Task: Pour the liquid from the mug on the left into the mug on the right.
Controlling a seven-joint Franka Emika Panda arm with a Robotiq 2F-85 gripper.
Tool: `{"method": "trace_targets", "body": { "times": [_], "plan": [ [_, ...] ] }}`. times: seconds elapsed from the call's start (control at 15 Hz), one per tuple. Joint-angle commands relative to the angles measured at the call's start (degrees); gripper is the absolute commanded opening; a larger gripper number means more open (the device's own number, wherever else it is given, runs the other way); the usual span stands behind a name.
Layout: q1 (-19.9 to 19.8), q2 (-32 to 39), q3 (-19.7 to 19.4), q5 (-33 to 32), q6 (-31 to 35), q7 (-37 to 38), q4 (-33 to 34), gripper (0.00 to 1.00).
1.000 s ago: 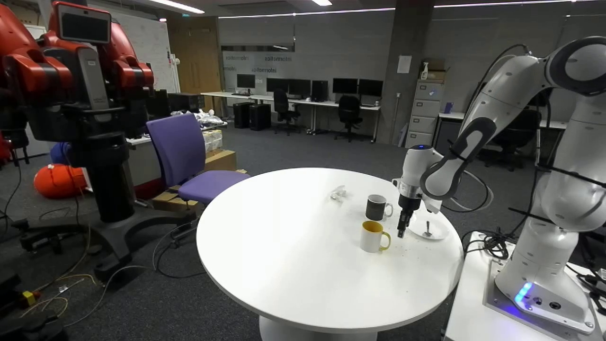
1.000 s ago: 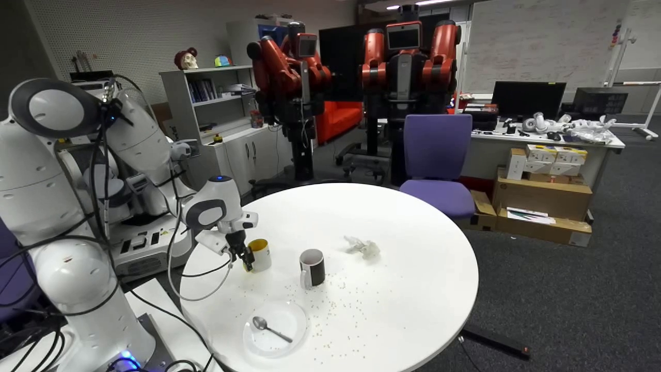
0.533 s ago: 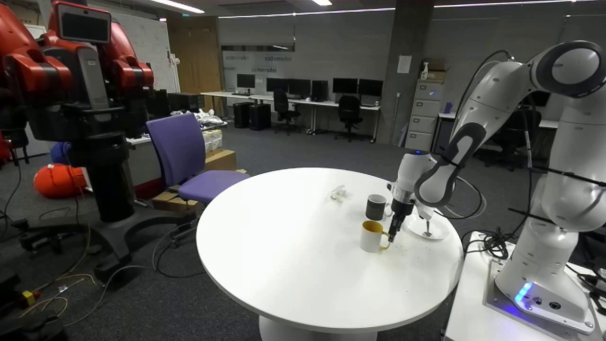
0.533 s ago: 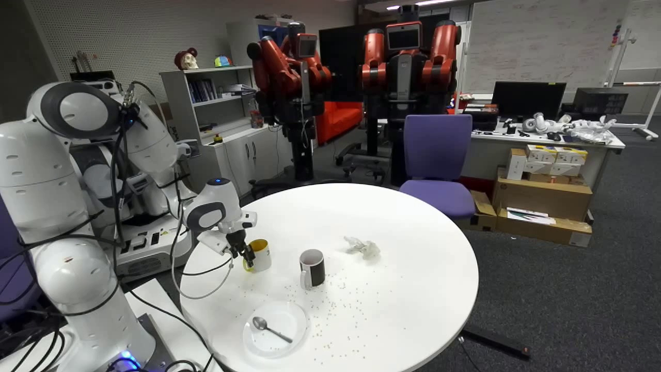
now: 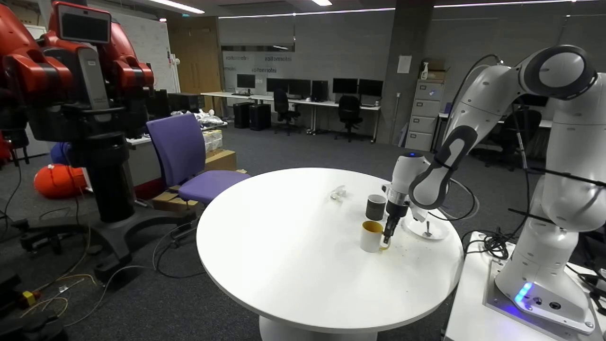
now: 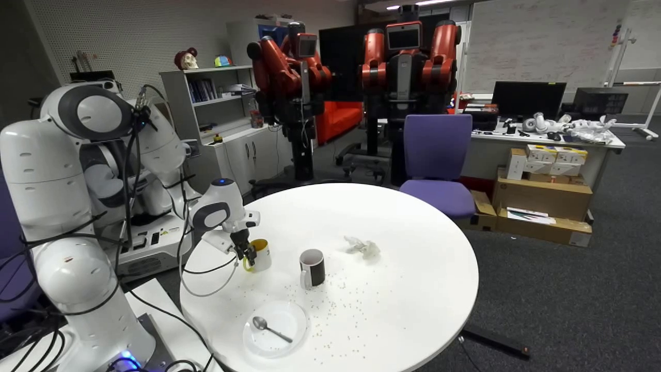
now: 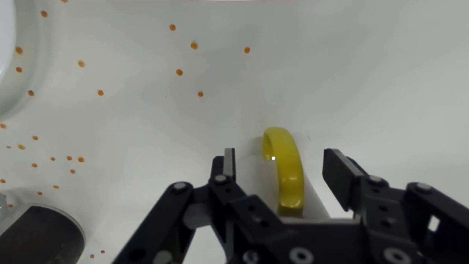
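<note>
hand (image 7: 279, 161) wide astride yellow handle (image 7: 290, 176)

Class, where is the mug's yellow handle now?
In the wrist view, the yellow handle shows right of centre, between the open jaws of the gripper, with the dark mug at lower left.

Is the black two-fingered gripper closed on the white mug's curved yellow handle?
No, the wrist view shows the gripper open, with gaps on both sides of the handle.

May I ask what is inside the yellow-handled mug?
Yellow inner wall shows in both exterior views; the near side of the mug hides its bottom and anything lying there.
</note>
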Motion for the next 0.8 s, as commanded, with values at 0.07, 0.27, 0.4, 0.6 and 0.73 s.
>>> {"method": "trace_targets", "body": {
  "times": [0.07, 0.27, 0.4, 0.6, 0.73],
  "plan": [
    [0.37, 1.95, -0.4, -1.36, 1.76, 1.92, 1.8, 0.29],
    [0.48, 2.39, -0.69, -1.74, 1.3, 2.17, 2.22, 0.06],
    [0.54, 2.31, -0.82, -1.94, 0.9, 2.39, 2.28, 0.0],
    [0.61, 2.43, -1.02, -2.05, 0.32, 2.77, 2.38, 0.02],
    [0.6, 2.39, -1.21, -2.09, -0.66, 3.12, 2.69, 0.35]
  ]
}}
